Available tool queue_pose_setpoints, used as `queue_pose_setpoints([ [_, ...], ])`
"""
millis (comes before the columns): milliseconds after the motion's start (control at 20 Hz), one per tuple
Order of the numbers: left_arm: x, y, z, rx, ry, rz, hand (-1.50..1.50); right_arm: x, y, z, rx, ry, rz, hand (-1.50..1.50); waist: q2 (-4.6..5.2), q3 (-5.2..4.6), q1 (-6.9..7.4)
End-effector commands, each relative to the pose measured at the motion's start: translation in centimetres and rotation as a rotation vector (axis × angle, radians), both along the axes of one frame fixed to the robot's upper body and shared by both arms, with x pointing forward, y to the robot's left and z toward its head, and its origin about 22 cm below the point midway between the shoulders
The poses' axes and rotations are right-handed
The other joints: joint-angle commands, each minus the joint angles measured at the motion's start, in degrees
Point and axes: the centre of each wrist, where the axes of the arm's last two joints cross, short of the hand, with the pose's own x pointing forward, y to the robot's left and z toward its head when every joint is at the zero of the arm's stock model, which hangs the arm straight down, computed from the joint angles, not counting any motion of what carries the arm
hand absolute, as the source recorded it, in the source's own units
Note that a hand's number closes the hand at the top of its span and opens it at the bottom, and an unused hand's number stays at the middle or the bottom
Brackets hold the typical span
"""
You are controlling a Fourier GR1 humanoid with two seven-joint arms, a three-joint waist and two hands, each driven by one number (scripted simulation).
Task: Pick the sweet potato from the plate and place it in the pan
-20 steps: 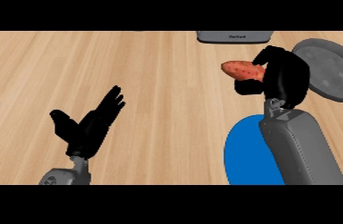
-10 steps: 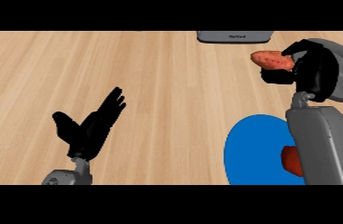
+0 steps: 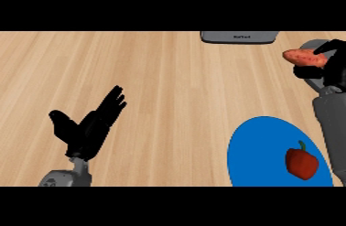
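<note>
The right hand (image 3: pixel 330 67) has its black fingers curled round the lumpy orange sweet potato (image 3: pixel 303 57), which juts out at the hand's left, over the edge of the round grey pan (image 3: pixel 313 45) and well apart from the round blue plate (image 3: pixel 263 147). The left hand (image 3: pixel 91 124) rests open at lower left

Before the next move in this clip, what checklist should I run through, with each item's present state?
1. Right hand curled round the sweet potato: ok.
2. Sweet potato lifted off the blue plate: ok.
3. Sweet potato above the pan: cannot tell; only a grey sliver shows behind the hand.
4. Red bell pepper lying on the plate, apart from the right hand: ok.
5. Left hand open at lower left, away from the pan: ok.
</note>
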Motion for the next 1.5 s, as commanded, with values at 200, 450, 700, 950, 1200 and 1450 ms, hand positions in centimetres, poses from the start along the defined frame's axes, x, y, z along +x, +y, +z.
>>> queue_pose_setpoints([
  [200, -0.2, -0.5, -0.5, 0.005, -0.005, -0.021, 0.00, -1.2, -8.3, -1.9, -0.066, -0.109, -0.203, 1.50, 0.58, 0.14, 1.12],
  [450, 0.7, -3.4, 0.7, -0.017, 0.001, -0.035, 0.00, -1.2, -10.5, -1.1, -0.061, -0.141, -0.215, 1.50, 0.81, 0.22, 1.58],
  [700, 0.9, -2.1, 0.9, -0.010, -0.029, -0.052, 0.00, -2.4, -13.5, -0.1, -0.056, -0.170, -0.249, 1.50, 1.25, 0.35, 2.63],
  [950, 0.9, -1.3, 0.7, 0.005, -0.050, -0.067, 0.00, -5.2, -15.9, -2.7, 0.042, 0.100, -0.335, -1.50, 2.21, 0.26, 4.40],
  [1200, 1.1, -1.7, 0.4, 0.003, -0.033, -0.066, 0.00, -5.1, -16.7, -1.2, 0.128, 0.125, -0.274, -1.50, 2.00, 0.47, 3.85],
  [1450, 0.7, -1.9, 1.0, -0.018, -0.032, -0.064, 0.00, -3.9, -15.3, -1.1, 0.232, -0.099, -0.183, -1.50, 1.45, 0.79, 3.19],
])
